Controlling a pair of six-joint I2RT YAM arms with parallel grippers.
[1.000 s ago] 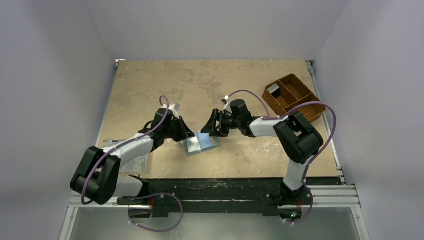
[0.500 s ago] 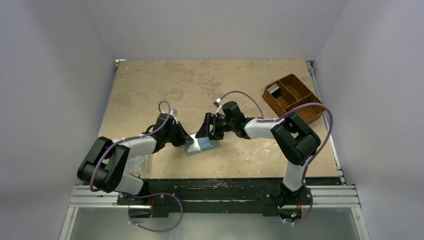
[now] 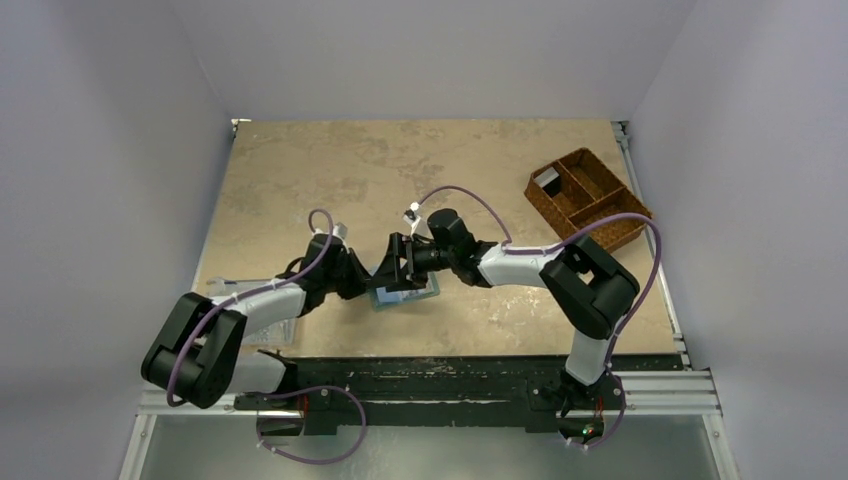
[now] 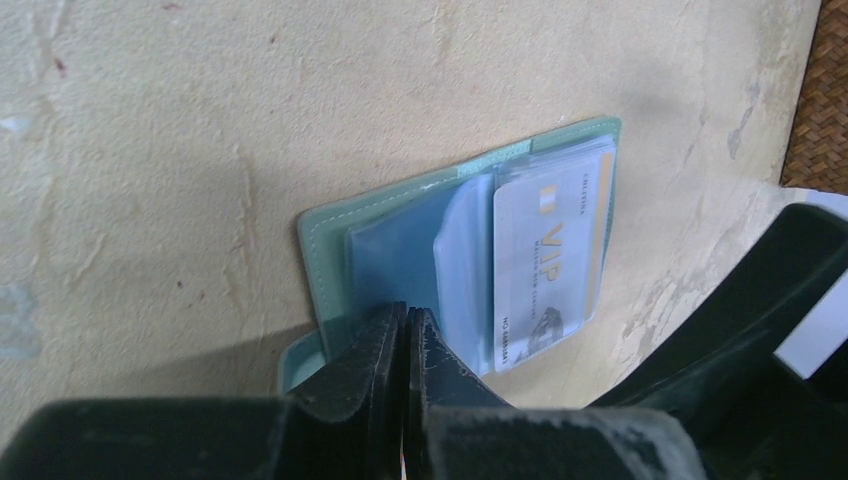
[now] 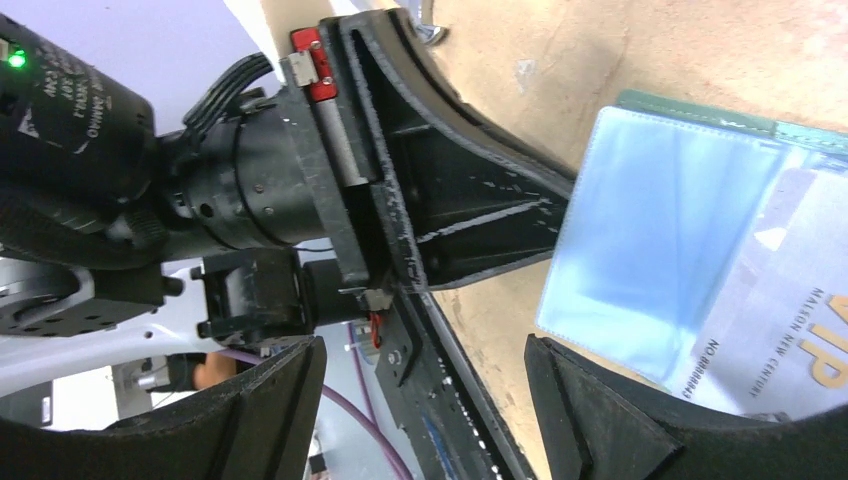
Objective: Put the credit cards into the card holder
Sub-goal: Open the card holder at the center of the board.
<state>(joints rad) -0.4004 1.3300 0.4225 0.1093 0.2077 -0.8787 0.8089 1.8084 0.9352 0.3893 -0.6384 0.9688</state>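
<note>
The card holder [image 3: 420, 290] lies open on the table, blue-green [image 4: 325, 260] with clear plastic sleeves inside. One credit card [image 4: 550, 260], white and gold and marked VIP, sits in a sleeve; it also shows in the right wrist view [image 5: 800, 330]. My left gripper [image 4: 408, 312] is shut, its tips pressing on the holder's near edge beside an empty sleeve. In the top view the left gripper [image 3: 362, 280] is at the holder's left side. My right gripper [image 5: 425, 345] is open just above the holder's left part [image 3: 392, 268], nothing between its fingers. No other cards show.
A brown woven divided basket [image 3: 585, 195] stands at the back right; its corner shows in the left wrist view [image 4: 825, 90]. A clear plastic box [image 3: 265, 318] lies under the left arm near the table's left edge. The two grippers are very close together.
My right gripper has moved left over the card holder, toward the left gripper, and opened wider. The left gripper has shifted slightly left and down and stays on the holder's edge.
</note>
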